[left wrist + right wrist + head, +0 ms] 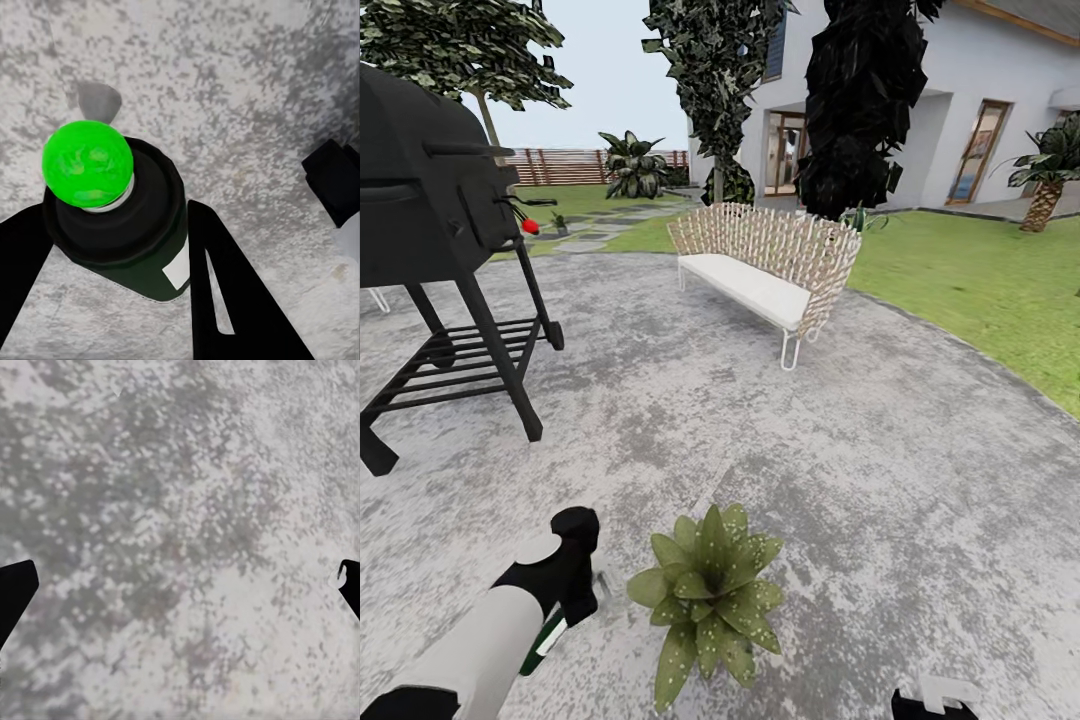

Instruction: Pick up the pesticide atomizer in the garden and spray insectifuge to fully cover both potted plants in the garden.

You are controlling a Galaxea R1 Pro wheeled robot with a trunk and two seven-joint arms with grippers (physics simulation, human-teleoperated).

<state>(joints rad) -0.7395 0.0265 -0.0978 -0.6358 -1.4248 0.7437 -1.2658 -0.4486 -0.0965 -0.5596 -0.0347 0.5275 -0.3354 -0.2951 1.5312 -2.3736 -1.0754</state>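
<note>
Gripping the pesticide atomizer (124, 225) around its stiff, slick-looking body, the left end effector (565, 590) is hanging beside a potted plant (708, 600) on the patio (810, 430); probably light. Right end effector (180, 585) is spreading wide, empty.

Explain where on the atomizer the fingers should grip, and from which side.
Grip the atomizer on its dark cylindrical body, below the green cap, one of the fingers on each side, as the left gripper does. The straight round sides suit a pinch from the flank, and the cap stays free for spraying.
</note>
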